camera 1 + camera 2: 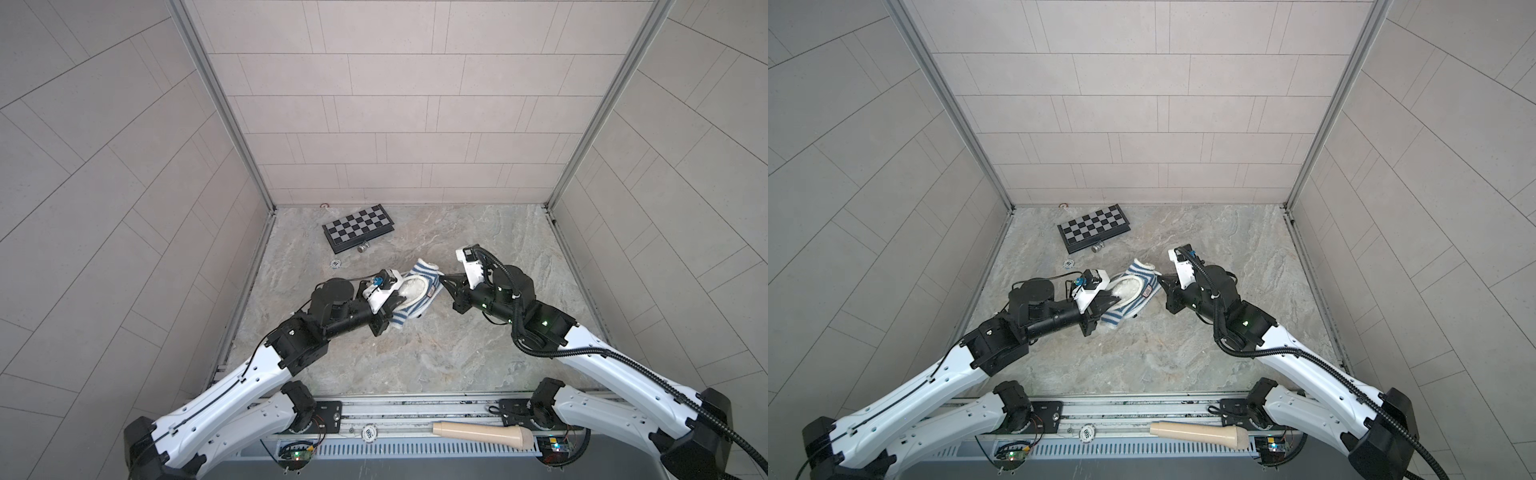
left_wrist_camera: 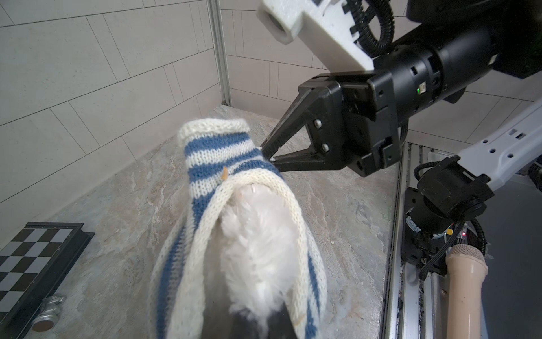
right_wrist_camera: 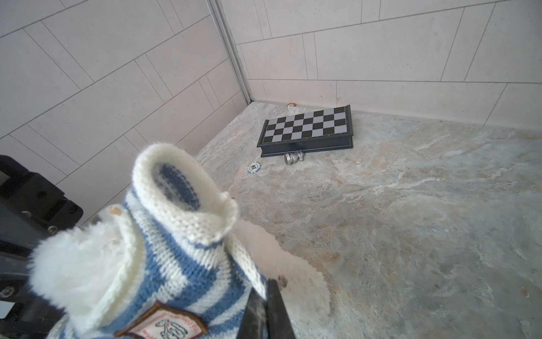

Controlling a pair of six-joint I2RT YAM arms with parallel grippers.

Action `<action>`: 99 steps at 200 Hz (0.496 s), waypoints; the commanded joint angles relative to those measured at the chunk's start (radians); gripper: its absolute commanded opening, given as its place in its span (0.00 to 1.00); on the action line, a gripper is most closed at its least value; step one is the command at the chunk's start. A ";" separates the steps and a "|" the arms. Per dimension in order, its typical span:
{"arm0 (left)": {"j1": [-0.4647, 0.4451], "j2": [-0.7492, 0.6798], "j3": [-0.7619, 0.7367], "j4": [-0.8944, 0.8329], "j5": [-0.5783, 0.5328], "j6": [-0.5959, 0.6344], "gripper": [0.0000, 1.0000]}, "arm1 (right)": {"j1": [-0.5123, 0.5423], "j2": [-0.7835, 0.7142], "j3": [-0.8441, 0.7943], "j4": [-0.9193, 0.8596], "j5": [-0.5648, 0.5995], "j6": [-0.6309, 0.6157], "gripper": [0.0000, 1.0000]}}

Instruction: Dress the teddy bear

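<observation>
Left tool (image 1: 394,300): fingers pressed together on white fur inside the shirt's open hem, as far as the left wrist view shows.

Right tool (image 2: 268,154): tips pinched on the knitted edge of the striped shirt (image 1: 426,274), at the side opposite the left tool.

Teddy bear (image 1: 411,289): lies near the middle of the table (image 1: 457,353), between the two tools, and is largely wrapped in the shirt. White fur shows through the cream-edged opening. More fur shows outside the shirt in the right wrist view.

Shirt: one sleeve (image 3: 181,187) stands open and empty. A badge (image 3: 164,323) is sewn on the stripes.

Surroundings: a chessboard (image 1: 358,226) lies toward the back wall, a silver chess piece (image 1: 363,248) lies on its side against the board's near edge, and a poker chip (image 1: 336,263) sits just beside them. A beige microphone (image 1: 482,432) rests on the front rail, well apart from the bear.
</observation>
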 commanded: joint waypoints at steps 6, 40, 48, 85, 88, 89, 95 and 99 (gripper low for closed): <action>-0.007 -0.051 -0.025 0.092 0.028 -0.057 0.00 | -0.018 0.073 0.033 -0.093 0.072 0.006 0.00; -0.009 -0.085 -0.052 0.183 0.000 -0.125 0.00 | -0.017 0.126 0.022 -0.099 0.067 0.022 0.00; -0.008 -0.096 -0.058 0.201 -0.015 -0.137 0.00 | -0.018 0.131 0.018 -0.100 0.067 0.024 0.00; -0.009 -0.107 -0.048 0.241 -0.028 -0.170 0.00 | -0.017 0.162 0.007 -0.095 0.023 0.030 0.00; -0.008 -0.109 -0.046 0.245 -0.028 -0.173 0.00 | -0.016 0.164 0.005 -0.095 0.018 0.030 0.00; -0.009 -0.109 -0.046 0.246 -0.028 -0.175 0.00 | -0.016 0.166 0.005 -0.094 0.016 0.030 0.00; -0.009 -0.111 -0.045 0.251 -0.027 -0.177 0.00 | -0.017 0.170 0.006 -0.094 0.005 0.030 0.00; -0.009 -0.111 -0.044 0.254 -0.024 -0.181 0.00 | -0.017 0.174 0.007 -0.097 0.001 0.030 0.00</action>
